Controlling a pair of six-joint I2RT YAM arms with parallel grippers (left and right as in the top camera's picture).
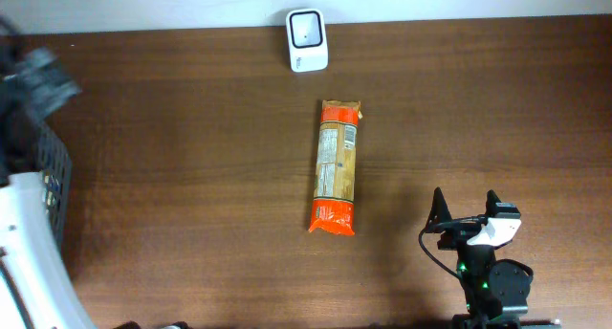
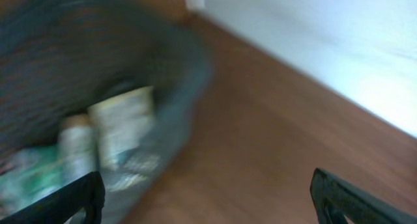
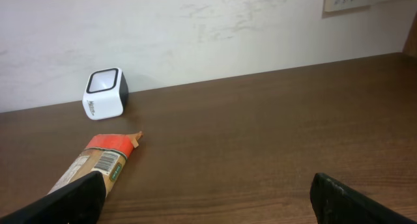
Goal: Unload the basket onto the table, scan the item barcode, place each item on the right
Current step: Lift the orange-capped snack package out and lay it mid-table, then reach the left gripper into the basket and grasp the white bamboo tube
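Note:
The item, a long orange-ended packet (image 1: pixel 337 166), lies flat mid-table with its label up. Its barcode (image 3: pixel 109 162) shows near the far end in the right wrist view. The white scanner (image 1: pixel 307 40) stands at the table's back edge, just beyond the packet (image 3: pixel 98 165). My right gripper (image 1: pixel 466 199) sits open to the right of the packet's near end, nothing between its fingers (image 3: pixel 352 201). My left gripper (image 2: pixel 208 204) is open and empty over the table beside a basket; its view is motion-blurred.
A dark mesh basket (image 1: pixel 53 176) at the table's left edge holds several packaged goods (image 2: pixel 120 129). The left arm (image 1: pixel 40 76) is a blurred dark shape above it. A white wall (image 3: pixel 228 28) runs behind the scanner (image 3: pixel 104 94).

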